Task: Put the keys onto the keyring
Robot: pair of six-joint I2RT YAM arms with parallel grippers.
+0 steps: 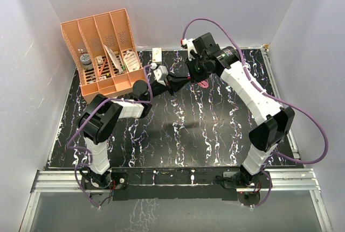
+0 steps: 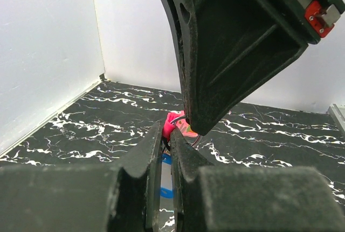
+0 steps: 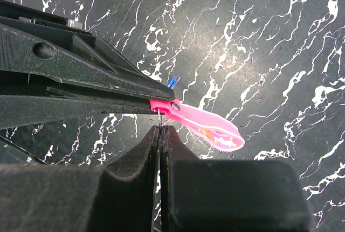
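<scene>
The red-pink keyring [image 3: 207, 125] hangs in the air between both grippers, above the black marbled table [image 3: 280, 38]. It also shows in the top view [image 1: 205, 84] and in the left wrist view [image 2: 174, 124]. My left gripper [image 2: 167, 133] is shut on its pink end and enters the right wrist view from the left [image 3: 159, 98]. The blue-headed key [image 2: 166, 160] shows in the narrow gap between the left jaws, and I cannot tell whether they grip it. A blue tip [image 3: 172, 81] sticks out behind them. My right gripper [image 3: 160, 129] is shut on the keyring's thin wire loop. The silvery key is not visible.
An orange divided organizer [image 1: 102, 54] with small items stands at the back left. A small white box with a dark mark [image 1: 157, 54] sits by the back wall. White walls close in the table on three sides. Both arms meet at the back centre [image 1: 186, 76].
</scene>
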